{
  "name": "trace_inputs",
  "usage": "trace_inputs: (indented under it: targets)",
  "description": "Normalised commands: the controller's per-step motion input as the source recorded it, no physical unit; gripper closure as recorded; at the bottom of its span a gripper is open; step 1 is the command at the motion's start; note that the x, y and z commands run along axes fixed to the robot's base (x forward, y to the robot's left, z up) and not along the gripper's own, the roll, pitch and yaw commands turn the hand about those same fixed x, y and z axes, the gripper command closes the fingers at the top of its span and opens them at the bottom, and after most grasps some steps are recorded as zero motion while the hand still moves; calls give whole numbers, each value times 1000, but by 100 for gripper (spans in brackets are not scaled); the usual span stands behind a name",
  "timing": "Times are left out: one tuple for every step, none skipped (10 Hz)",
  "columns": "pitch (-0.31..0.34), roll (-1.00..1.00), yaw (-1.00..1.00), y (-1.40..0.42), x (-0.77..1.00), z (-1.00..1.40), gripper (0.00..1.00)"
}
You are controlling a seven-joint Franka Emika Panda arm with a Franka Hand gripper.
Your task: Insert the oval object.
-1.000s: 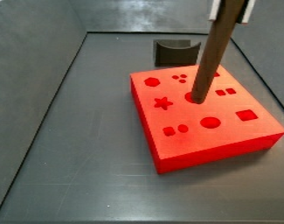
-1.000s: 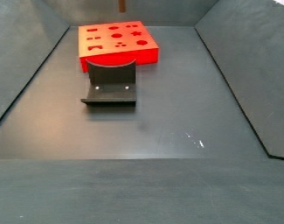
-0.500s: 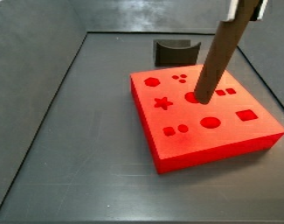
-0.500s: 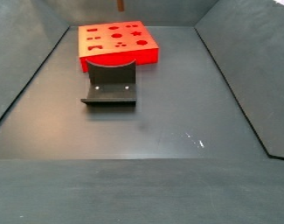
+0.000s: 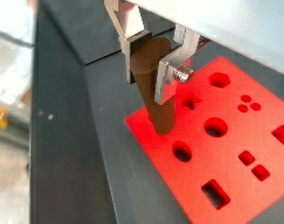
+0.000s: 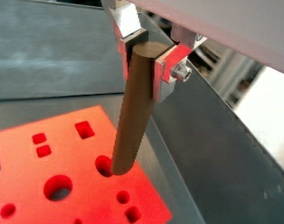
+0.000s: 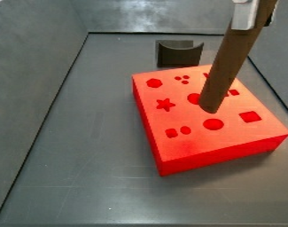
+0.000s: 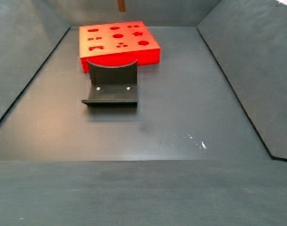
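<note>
Compared with the side-view frames 1.0 s and 0.5 s ago, the oval object (image 7: 225,67) has shifted toward the right side of the red block (image 7: 211,129), and its lower tip now hangs well above the block's top face, near the holes in the middle row.

Status:
1. Grasp: complete. The gripper (image 5: 155,58) is clenched on the rod's upper end, directly above the block.
2. Alignment: in progress. The rod hangs tilted, not vertical.
3. Insertion: not yet done. Nearly the full rod length remains visible above the block.

View differences:
- Both wrist views show the silver fingers (image 6: 173,63) gripping the rod.
- A wrist view shows the tip (image 6: 123,166) beside an oval hole at the block's edge; it has not entered.
- A side view shows the fixture (image 8: 111,86) in front of the block (image 8: 119,44), but only the rod's lower end and no gripper.
</note>
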Motion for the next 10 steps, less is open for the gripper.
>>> trace_inputs:
  targets:
    - [-39, 10, 1000, 0, 0, 0, 100]
    - [-43, 4, 1000, 0, 0, 0, 100]
    - [-37, 11, 1000, 0, 0, 0, 100]
    - [-11, 56, 1000, 0, 0, 0, 100]
    - [0, 89, 1000, 0, 0, 0, 100]
    - [0, 100, 1000, 0, 0, 0, 100]
    - [0, 101, 1000, 0, 0, 0, 100]
    - [0, 109, 1000, 0, 0, 0, 100]
    - [0, 129, 1000, 0, 0, 0, 100]
    - [0, 160, 1000, 0, 0, 0, 100]
